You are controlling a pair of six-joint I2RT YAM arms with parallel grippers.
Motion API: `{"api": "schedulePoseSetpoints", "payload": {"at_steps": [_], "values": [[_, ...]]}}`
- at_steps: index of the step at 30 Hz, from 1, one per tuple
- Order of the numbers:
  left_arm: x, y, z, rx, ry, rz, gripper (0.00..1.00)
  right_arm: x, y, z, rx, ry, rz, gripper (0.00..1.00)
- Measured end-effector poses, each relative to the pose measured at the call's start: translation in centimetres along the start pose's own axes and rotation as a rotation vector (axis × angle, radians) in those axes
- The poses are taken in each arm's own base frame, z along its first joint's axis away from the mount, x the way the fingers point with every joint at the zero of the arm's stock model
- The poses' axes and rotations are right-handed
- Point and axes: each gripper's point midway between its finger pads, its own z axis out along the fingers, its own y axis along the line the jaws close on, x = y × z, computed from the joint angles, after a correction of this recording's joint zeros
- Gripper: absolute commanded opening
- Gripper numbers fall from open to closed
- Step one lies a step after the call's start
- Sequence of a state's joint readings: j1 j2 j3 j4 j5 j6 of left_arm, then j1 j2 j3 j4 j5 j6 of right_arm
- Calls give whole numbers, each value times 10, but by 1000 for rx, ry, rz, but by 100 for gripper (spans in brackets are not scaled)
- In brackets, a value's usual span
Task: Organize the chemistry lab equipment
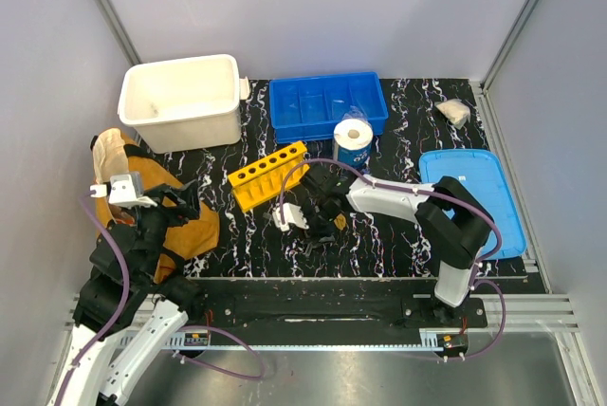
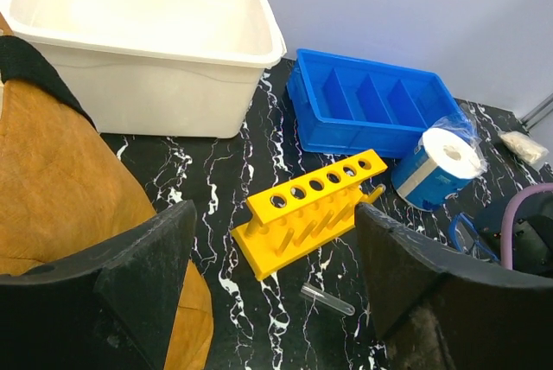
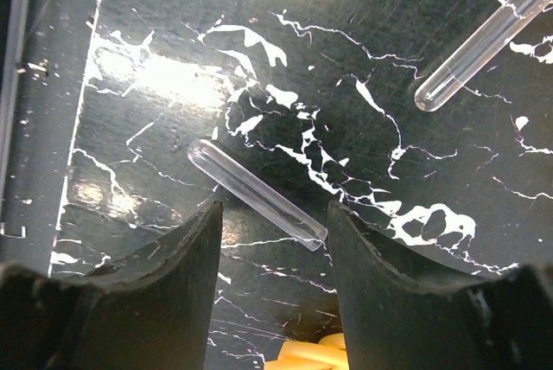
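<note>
The yellow test-tube rack (image 1: 268, 175) stands upright on the black marbled table and also shows in the left wrist view (image 2: 315, 206). A clear tube (image 3: 255, 193) lies flat just ahead of my right gripper (image 3: 275, 240), which is open and low over the table (image 1: 305, 226), in front of the rack. A second tube (image 3: 484, 41) lies further off. A small yellow piece (image 3: 311, 357) shows below the jaws. My left gripper (image 2: 276, 292) is open and empty, above the tan bag's edge (image 1: 185, 199). One tube (image 2: 327, 299) lies in front of the rack, near my right gripper. A blue goggle rim (image 2: 462, 233) peeks out beside the right arm.
A white bin (image 1: 180, 102) stands at the back left, a blue compartment tray (image 1: 327, 107) beside it. A paper roll (image 1: 353, 143) stands in front of the tray. A blue lid (image 1: 471, 199) lies at the right. The tan bag (image 1: 161, 212) lies at the left.
</note>
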State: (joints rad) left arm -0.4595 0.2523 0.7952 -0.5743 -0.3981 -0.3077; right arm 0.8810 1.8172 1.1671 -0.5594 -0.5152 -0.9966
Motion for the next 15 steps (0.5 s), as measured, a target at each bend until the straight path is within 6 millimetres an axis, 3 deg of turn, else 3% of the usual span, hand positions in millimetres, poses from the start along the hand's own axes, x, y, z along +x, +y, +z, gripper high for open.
{"api": "schedulePoseSetpoints", "payload": {"at_steps": [8,15], "values": [[0,1,0,-7,-2,-5,79,15,-5,8,25,45,-25,56],[0,1,0,-9,-3,-9,79,10,-7,14,45,43,-24,52]]}}
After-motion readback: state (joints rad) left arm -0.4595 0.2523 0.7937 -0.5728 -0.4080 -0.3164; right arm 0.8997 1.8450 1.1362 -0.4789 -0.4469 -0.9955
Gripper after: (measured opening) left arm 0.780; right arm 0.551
